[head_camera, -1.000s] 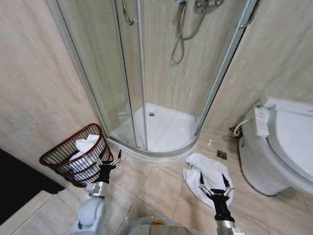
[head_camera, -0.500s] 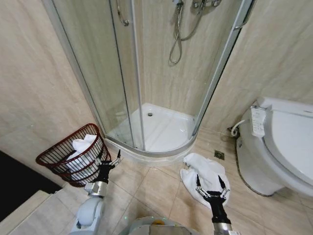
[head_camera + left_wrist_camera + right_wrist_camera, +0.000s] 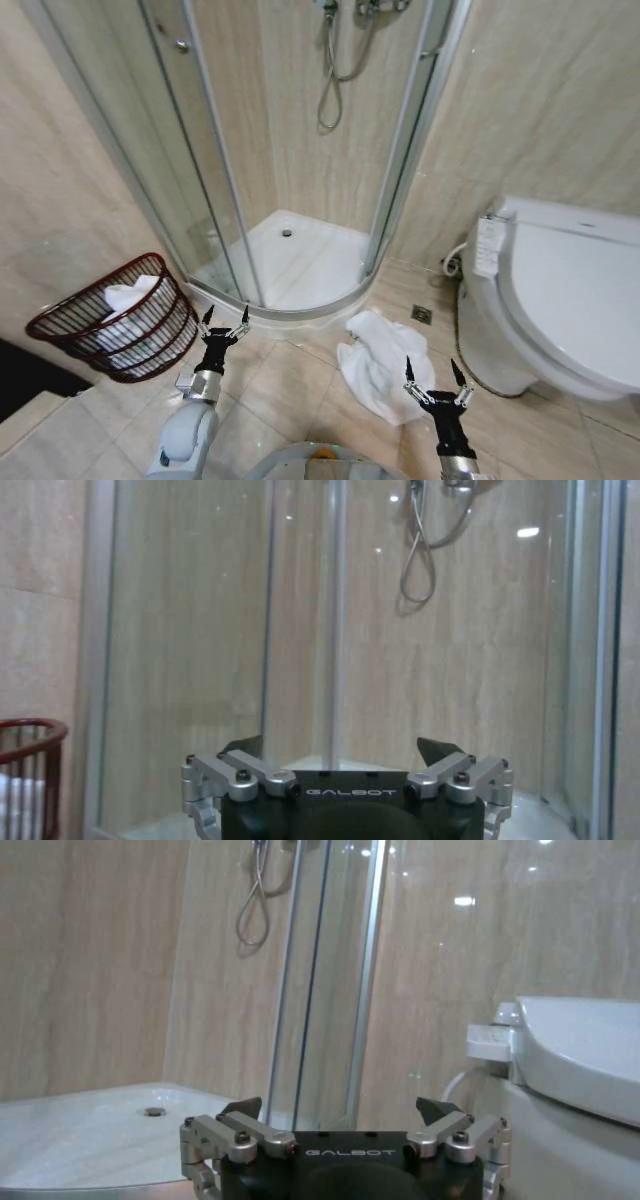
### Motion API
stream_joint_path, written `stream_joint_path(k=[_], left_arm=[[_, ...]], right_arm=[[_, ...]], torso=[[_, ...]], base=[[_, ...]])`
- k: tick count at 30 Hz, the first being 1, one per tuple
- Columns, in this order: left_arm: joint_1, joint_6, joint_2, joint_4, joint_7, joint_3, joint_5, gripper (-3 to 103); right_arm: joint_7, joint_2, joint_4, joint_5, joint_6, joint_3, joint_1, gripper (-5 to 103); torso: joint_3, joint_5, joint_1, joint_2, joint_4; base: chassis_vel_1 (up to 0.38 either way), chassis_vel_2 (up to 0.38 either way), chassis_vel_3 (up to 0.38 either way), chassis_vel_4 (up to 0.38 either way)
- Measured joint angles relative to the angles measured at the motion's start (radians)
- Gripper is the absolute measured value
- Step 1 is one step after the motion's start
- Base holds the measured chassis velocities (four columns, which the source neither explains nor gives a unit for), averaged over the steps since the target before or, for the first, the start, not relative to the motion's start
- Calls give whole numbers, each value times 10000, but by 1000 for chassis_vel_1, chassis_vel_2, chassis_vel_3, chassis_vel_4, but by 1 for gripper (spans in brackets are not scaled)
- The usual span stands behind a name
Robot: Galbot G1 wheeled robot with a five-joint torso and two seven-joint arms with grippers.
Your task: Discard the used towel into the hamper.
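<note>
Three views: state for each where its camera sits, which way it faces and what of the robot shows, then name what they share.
Head view: on the robot's head, looking forward and down at the bathroom floor; shows the towel, hamper, toilet, left gripper and right gripper, both open.
Left wrist view: on the left wrist, facing the shower enclosure; left gripper in the foreground, hamper rim at the edge.
Right wrist view: on the right wrist, facing the shower door edge and toilet; right gripper in the foreground.
Shared: the shower hose.
</note>
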State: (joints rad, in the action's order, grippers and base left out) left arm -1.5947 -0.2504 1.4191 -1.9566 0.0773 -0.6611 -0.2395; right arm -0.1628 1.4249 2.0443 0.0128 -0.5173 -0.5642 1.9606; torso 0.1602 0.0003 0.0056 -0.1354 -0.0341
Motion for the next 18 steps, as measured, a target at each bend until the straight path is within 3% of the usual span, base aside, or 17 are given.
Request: stream_joint_path(k=[18], left_arm=[[-7,7,-1,-7,3,-4,7,100]], right_arm=[[0,7,-1,0,0,2,-6,100]], torso=[[6,-2,2,-10,2]], base=[[29,13,-20,-13]])
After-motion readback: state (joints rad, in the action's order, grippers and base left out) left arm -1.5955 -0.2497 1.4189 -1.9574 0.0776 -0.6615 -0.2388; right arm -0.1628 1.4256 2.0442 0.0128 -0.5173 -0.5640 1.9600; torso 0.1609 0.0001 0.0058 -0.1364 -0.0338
